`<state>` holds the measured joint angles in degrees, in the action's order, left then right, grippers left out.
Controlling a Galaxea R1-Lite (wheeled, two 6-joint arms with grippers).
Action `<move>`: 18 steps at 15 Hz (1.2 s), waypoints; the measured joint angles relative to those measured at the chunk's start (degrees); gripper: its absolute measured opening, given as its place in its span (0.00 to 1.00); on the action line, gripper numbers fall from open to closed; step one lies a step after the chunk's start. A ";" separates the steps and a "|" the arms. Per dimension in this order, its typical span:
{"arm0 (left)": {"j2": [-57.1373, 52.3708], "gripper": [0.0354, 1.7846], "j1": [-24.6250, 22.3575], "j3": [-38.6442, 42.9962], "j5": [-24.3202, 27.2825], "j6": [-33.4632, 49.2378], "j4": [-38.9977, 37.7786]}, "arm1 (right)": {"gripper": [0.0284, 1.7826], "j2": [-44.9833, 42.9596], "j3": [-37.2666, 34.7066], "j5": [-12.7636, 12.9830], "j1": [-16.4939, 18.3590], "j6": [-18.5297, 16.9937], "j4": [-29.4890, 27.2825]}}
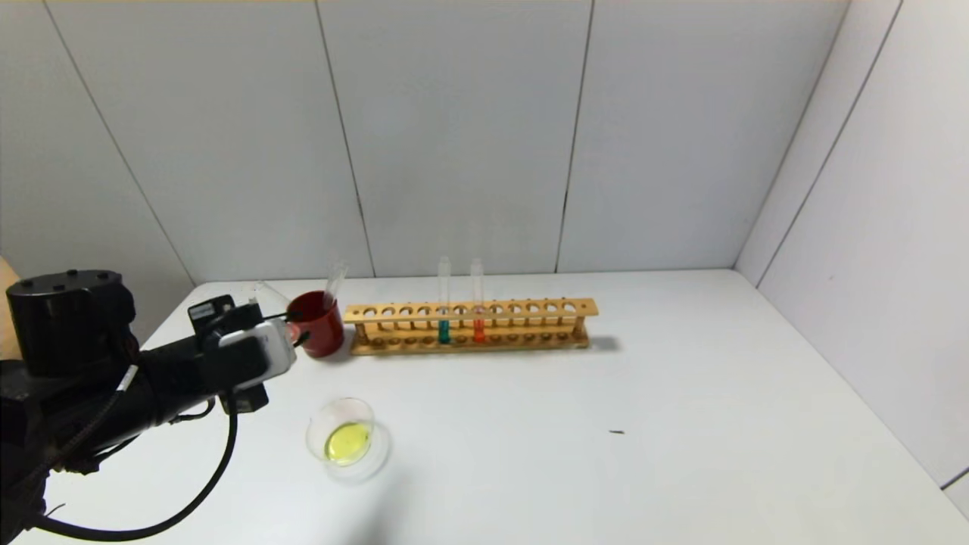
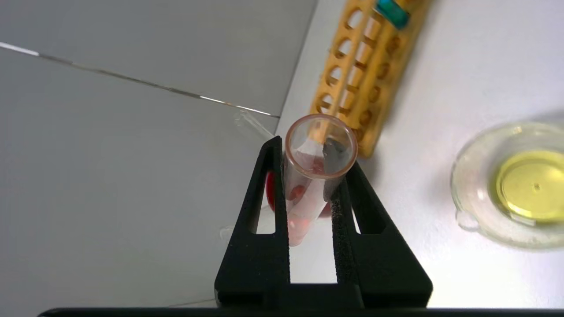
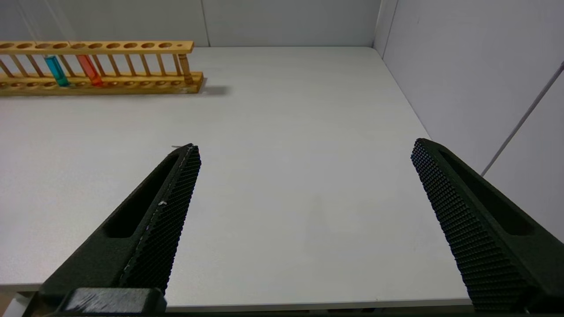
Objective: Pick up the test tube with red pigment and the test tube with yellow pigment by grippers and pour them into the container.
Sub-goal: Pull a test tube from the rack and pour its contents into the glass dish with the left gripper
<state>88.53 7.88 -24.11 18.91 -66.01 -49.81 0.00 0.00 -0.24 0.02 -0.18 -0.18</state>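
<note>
My left gripper (image 1: 295, 333) is shut on the test tube with red pigment (image 2: 308, 193), right beside the dark red cup (image 1: 322, 333). In the left wrist view the tube sits between the fingers of that gripper (image 2: 313, 154), its open mouth toward the camera, with red drops and pinkish liquid at its far end. A second orange-red tube (image 1: 478, 329) stands in the wooden rack (image 1: 469, 310). The container (image 1: 371, 412), a clear glass dish, holds yellow liquid on the table in front of the cup; it also shows in the left wrist view (image 2: 462, 193). No tube with yellow liquid shows. My right gripper (image 3: 305, 145) is open and empty above the table's front right.
An empty clear tube (image 1: 333, 284) leans in the dark red cup. A teal-liquid tube (image 1: 443, 331) stands in the rack beside the orange-red one. A small dark speck (image 1: 617, 432) lies on the white table. Grey walls close the back and right.
</note>
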 joint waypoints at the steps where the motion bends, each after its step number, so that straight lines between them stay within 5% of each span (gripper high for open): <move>1: 0.13 0.16 -0.02 1.21 0.05 -2.76 0.00 | 0.98 0.00 0.00 0.00 0.00 0.00 0.00; 18: 8.30 0.16 -2.62 -0.16 0.09 -33.21 -0.35 | 0.98 0.00 0.00 0.00 -0.02 0.00 0.00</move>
<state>96.83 5.25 -24.27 18.99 -99.22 -50.16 0.00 0.00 -0.24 0.00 -0.18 -0.18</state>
